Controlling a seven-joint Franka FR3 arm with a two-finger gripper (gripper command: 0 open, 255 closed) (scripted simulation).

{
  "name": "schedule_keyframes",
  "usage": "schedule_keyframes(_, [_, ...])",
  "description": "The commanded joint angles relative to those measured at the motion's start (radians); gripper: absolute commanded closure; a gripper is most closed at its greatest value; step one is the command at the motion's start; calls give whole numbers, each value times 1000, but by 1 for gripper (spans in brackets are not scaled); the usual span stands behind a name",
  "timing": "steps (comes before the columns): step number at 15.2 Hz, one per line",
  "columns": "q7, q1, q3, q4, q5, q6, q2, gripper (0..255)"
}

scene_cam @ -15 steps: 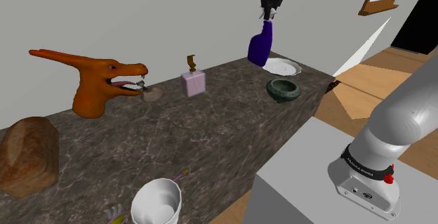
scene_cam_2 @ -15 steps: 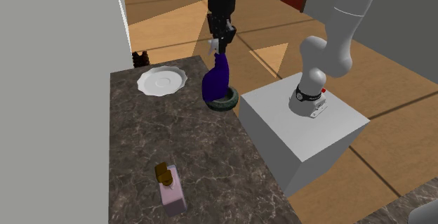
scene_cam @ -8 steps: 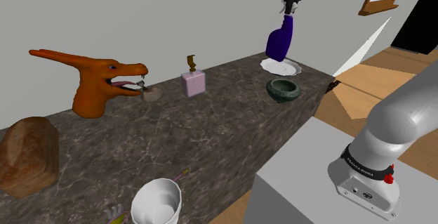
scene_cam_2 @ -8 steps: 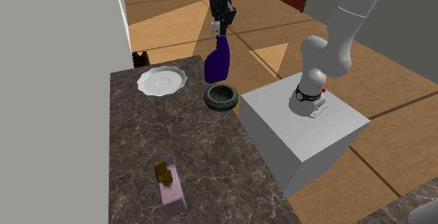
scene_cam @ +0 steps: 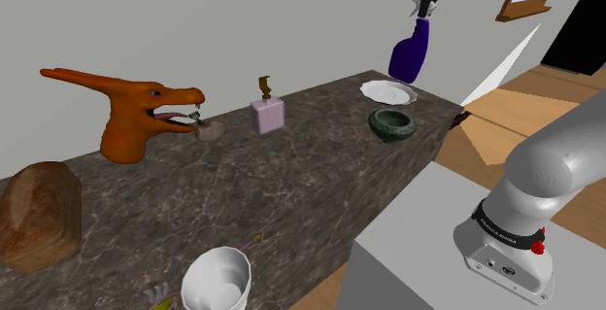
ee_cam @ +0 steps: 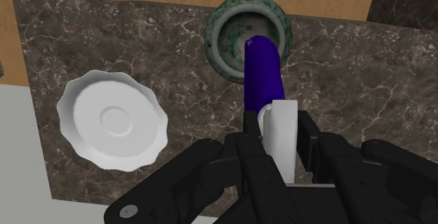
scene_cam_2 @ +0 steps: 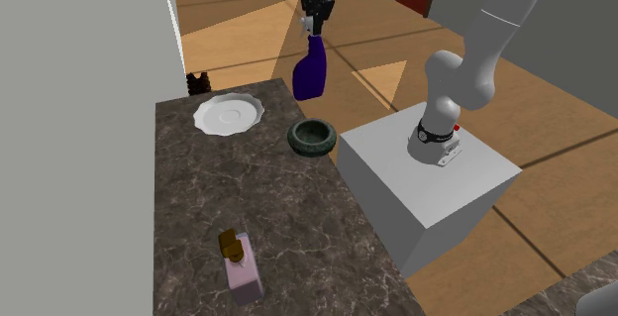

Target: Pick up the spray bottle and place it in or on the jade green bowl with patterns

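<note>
The all-black two-finger gripper (scene_cam_2: 315, 19) clasps the dark blue spray bottle (scene_cam_2: 310, 74) by its white head, holding it in the air over the dark green patterned bowl (scene_cam_2: 313, 138) on the dark marbled counter (scene_cam_2: 218, 195).

Purple, white-topped spray bottle (scene_cam: 409, 57); mottled dark green bowl (scene_cam: 392, 134); plain white plate (scene_cam: 387, 92); dark brown, pale-veined counter (scene_cam: 291, 177).

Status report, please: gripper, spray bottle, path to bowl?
Gripper shut on spray bottle. Bottle hangs high, about over green bowl. White plate beside bowl, apart; nothing between bottle and bowl.
</note>
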Motion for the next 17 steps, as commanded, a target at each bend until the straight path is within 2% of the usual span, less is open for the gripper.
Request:
schedule_keyframes(1, [-2, -1, -1, -32, -1, 24, -9, 255])
schedule_keyframes(17, [2, -5, -4, -291, -8, 239, -53, 255])
